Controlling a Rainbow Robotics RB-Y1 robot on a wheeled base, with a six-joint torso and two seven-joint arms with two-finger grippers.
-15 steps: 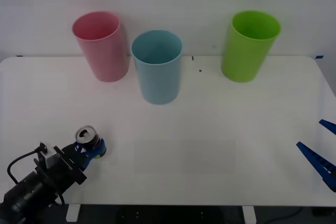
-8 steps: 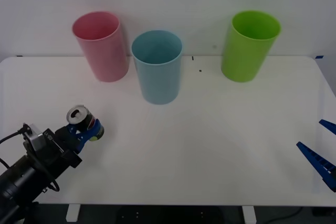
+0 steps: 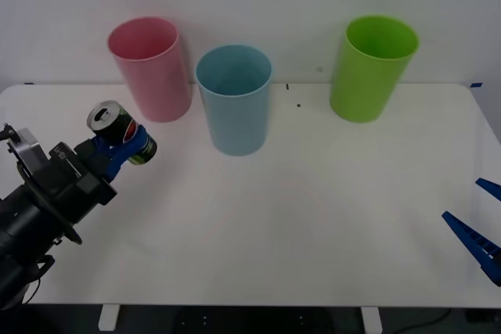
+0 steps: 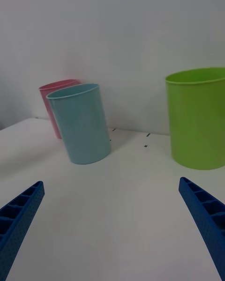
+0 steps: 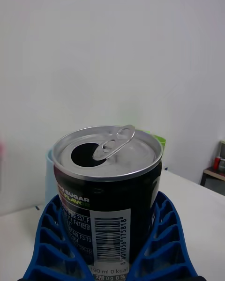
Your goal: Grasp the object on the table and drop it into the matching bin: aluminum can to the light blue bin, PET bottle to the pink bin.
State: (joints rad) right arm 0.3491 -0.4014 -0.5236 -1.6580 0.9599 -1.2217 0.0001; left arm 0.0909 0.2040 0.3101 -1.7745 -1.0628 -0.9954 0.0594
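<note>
1. Grasp done: my left gripper (image 3: 124,149) has its blue ribbed fingers (image 5: 161,243) closed around the aluminum can (image 3: 119,131), clasping the dark body on both sides. In the left wrist view the silver lid sits level, its mouth open and the pull-tab raised.

2. Lift done: in the front view the can hangs above the left part of the white counter (image 3: 313,217), clear of the surface and tilted a little, just in front of the pink bin (image 3: 150,68) and to the left of the light blue bin (image 3: 234,98).

3. Carry still to do: the can is not yet over any rim. I judge the task roughly half finished, since a can belongs in the light blue bin, which stands between the pink bin and the lime green bin (image 3: 373,66) along the counter's far edge.

4. Drop still to do: all three bins stand upright, and the light blue bin's interior looks empty from the front view.

5. Idle arm: my right gripper (image 3: 479,231) waits above the counter's right edge, its fingers spread wide and holding nothing; its wrist view looks across bare counter toward the three bins.
</note>
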